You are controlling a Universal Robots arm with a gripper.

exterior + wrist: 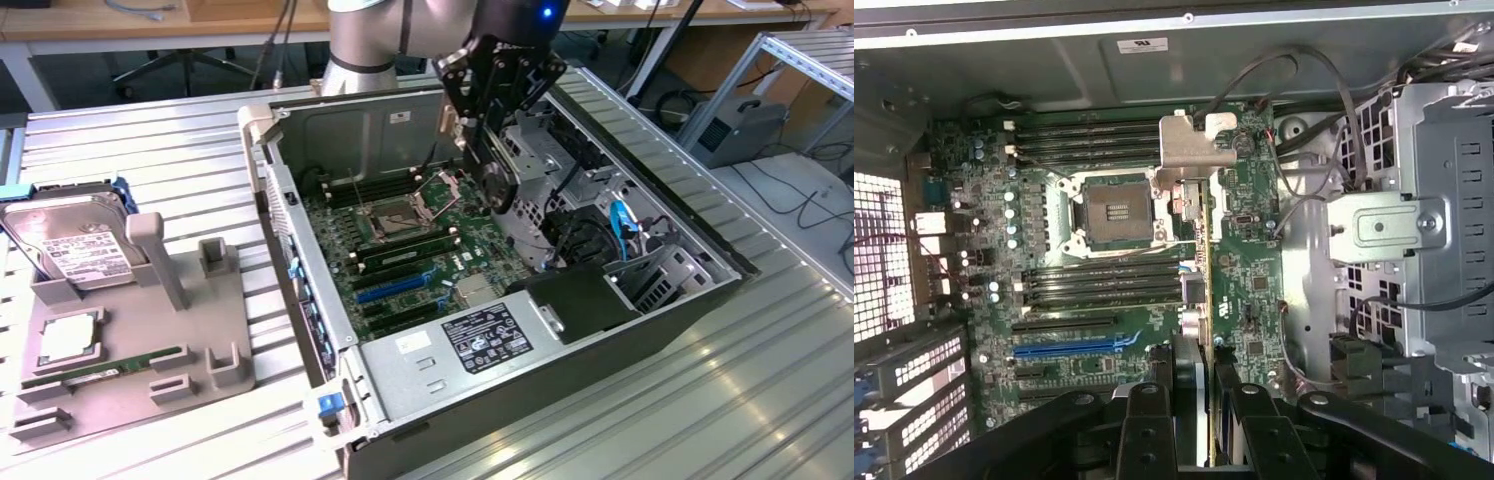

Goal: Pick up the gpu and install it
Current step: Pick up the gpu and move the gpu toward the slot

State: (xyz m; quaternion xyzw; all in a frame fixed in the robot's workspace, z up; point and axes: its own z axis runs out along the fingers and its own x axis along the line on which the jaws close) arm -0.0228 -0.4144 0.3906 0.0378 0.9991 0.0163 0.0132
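Bright, even light from above fills the exterior view. The ribbed tabletop point(160, 150) glares pale, almost washed out on the exterior view's left. Inside the case point(534, 400) the board point(400, 250) lies in soft shadow, and a blue lamp point(545, 13) glows on the arm. The wrist view is cooler and dimmer. The metal end of the gpu point(1206, 290) shines, and the claw point(1194, 375) is a dark, soft-edged shape near the lens.

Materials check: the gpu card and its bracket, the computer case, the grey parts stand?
The gpu, held in the pincer, shows a thin greenish edge, likely fibreglass circuit board. Its bracket is bright, bare, folded sheet metal, probably steel. The computer case is dull grey sheet metal with bent flanges. The parts stand is matte grey and blocky. It looks like plastic, unconfirmed.
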